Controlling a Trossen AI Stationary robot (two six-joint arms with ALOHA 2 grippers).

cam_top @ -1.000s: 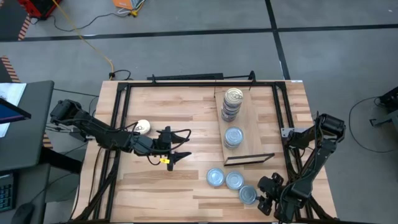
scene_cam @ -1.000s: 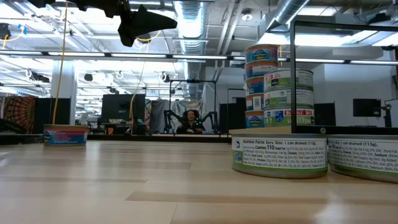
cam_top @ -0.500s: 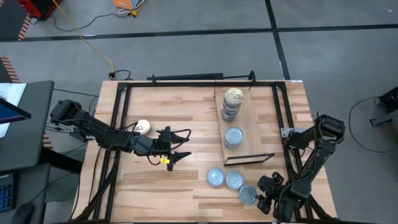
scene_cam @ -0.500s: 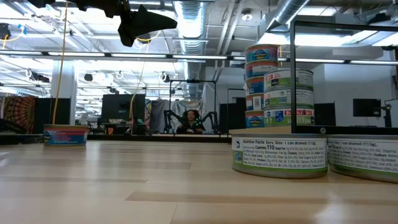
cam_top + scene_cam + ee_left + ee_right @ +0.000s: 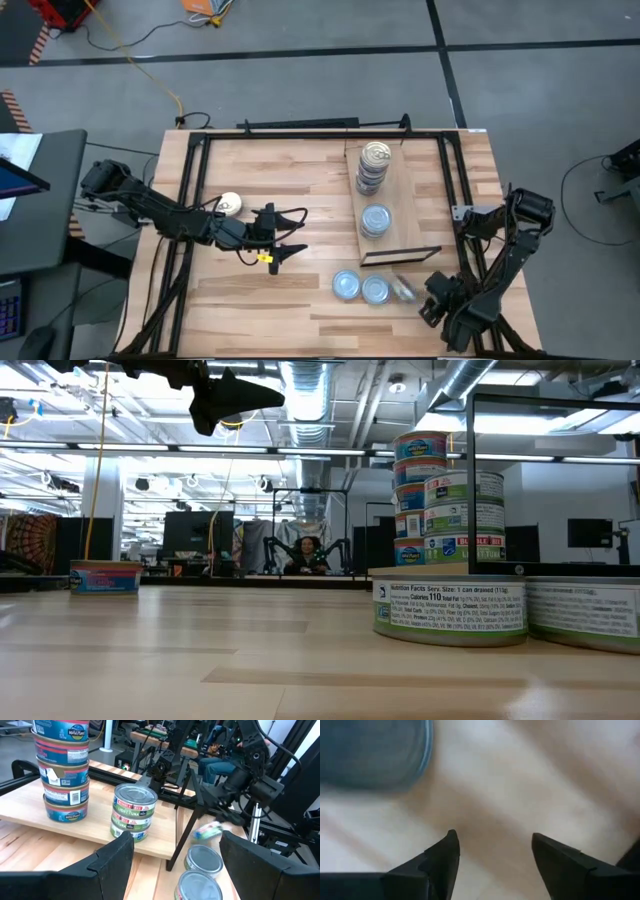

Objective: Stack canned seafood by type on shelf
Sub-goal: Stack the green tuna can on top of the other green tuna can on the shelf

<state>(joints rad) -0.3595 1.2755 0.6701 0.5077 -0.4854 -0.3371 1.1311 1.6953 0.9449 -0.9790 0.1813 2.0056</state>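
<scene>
Meanwhile the right gripper (image 5: 432, 300) hung low near a blurred tin (image 5: 403, 289), fingers spread and empty; the left gripper (image 5: 290, 232) hovered mid-counter, fingers apart, holding nothing.

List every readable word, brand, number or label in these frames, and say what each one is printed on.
"Nutrition Facts Serv. Size: 1 can drained (113g)" and "Calories 110": side label of the nearest flat round tin on the tabletop, low view.
"LIGHT TUNA": green label of the silvery-topped tin stack on the light-wood shelf board, left wrist view.
"Wild Planet": blue label topping the taller tin stack; partly cut off.
Other label print is too small to read.
</scene>
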